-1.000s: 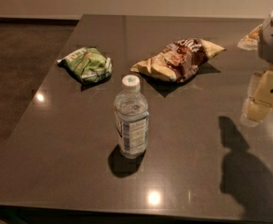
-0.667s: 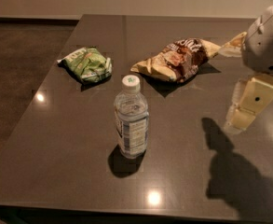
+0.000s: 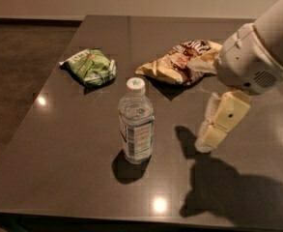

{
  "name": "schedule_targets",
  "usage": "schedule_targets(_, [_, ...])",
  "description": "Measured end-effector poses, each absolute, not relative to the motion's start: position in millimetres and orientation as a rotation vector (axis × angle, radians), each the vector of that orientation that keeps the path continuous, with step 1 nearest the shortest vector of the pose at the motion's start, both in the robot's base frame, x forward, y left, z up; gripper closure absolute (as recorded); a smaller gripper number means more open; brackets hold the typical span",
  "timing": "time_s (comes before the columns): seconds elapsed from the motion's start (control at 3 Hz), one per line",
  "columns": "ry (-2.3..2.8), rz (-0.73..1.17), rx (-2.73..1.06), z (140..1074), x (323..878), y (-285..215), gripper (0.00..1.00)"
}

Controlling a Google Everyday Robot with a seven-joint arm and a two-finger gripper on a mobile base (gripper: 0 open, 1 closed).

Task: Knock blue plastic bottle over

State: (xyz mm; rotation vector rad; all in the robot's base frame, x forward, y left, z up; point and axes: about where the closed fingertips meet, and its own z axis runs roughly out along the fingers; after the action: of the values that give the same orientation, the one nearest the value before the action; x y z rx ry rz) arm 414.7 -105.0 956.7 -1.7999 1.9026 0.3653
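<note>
camera view: i find the gripper [image 3: 205, 144] at the right of the table [image 3: 68, 153], hanging off the pale wrist housing [image 3: 249, 64] and angled down and to the left, its tip well above the dark tabletop. it is seen side-on and i cannot tell how far it is open; nothing is visibly in its grasp. its shadow [image 3: 228, 192] lies on the surface just below and to the right.

left of the gripper, apart from it and not touching, the blue plastic bottle [image 3: 136, 124] stands upright near the middle of the table. it has a white cap [image 3: 135, 84] with a green mark, a clear body and a white-and-blue label [image 3: 137, 139]; the print on the label is not legible to me.

behind the bottle, to the right, a brown-and-yellow chip bag [image 3: 175, 64] lies flat, partly behind the wrist housing; white lettering shows on its brown part, but i cannot read it. well to the left of it lies a green snack bag [image 3: 90, 65] with unreadable pale markings.
</note>
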Motion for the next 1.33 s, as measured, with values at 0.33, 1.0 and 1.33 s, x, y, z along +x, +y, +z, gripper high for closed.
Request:
schedule_targets(0.33, [1.816, 0.49, -1.826, 948.9, 410.8, -55.4, 0.0])
schedule_targets(1.0, [1.767, 0.607, -1.857, 935.0, 402.7, -9.7, 0.0])
schedule_targets(1.33, [1.765, 0.651, -1.858, 928.4, 398.8, 3.5, 0.15])
